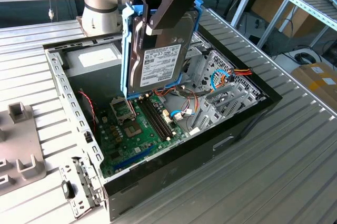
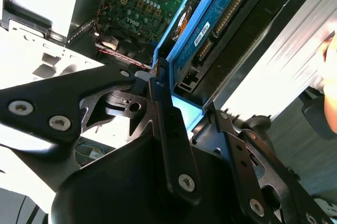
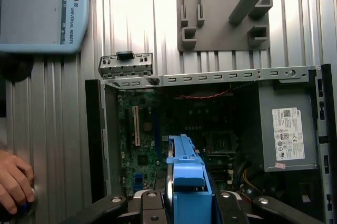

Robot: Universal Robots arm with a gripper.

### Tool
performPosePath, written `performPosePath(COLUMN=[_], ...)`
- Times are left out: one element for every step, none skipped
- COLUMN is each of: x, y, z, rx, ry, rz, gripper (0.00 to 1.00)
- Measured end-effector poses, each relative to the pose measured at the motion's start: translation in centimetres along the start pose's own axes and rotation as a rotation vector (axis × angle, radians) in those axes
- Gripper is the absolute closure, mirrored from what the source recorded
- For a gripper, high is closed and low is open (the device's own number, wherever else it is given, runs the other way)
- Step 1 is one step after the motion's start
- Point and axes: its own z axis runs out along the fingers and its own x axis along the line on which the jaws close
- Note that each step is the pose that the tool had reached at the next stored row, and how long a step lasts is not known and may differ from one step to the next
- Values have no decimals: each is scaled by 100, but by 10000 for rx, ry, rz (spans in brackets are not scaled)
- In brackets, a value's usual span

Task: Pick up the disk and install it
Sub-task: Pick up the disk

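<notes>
The disk (image 1: 157, 63) is a grey-metal drive with a white label in a blue carrier frame. It hangs upright above the open computer case (image 1: 210, 145), over the motherboard (image 1: 138, 129). My gripper (image 1: 167, 4) is shut on its upper part, with black fingers on both faces. In the second wrist view, the disk's underside (image 2: 221, 19) sits between the fingers (image 2: 164, 109) of the gripper (image 2: 192, 116). In the first wrist view, the blue carrier edge (image 3: 187, 174) stands between the gripper (image 3: 189, 203) links, above the case interior.
A metal drive cage (image 1: 221, 82) with coloured cables stands at the case's side on the exterior view's right. The grey power-supply box (image 3: 287, 134) fills one corner. A grey fixture plate (image 3: 226, 8) and a loose bracket (image 3: 126, 65) lie outside. A person's hand (image 3: 13, 182) rests by a pendant (image 3: 42, 8).
</notes>
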Motion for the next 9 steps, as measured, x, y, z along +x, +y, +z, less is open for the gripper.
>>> performPosePath(x=[0, -1, -1, -1, -1, -2, -2, -2, -2], y=[-5, -12, -16, -21, -28, -32, -39, -44, -49], z=[0, 0, 0, 0, -1, -1, -1, -1, -1], rx=[1, 1, 0, 1, 0, 0, 0, 0, 1], ry=[1, 2, 2, 3, 4, 6, 8, 8, 9], rz=[-1, -1, -1, 0, 0, 0, 0, 0, 0], gripper=[63, 63, 63, 63, 63, 63, 63, 63, 63])
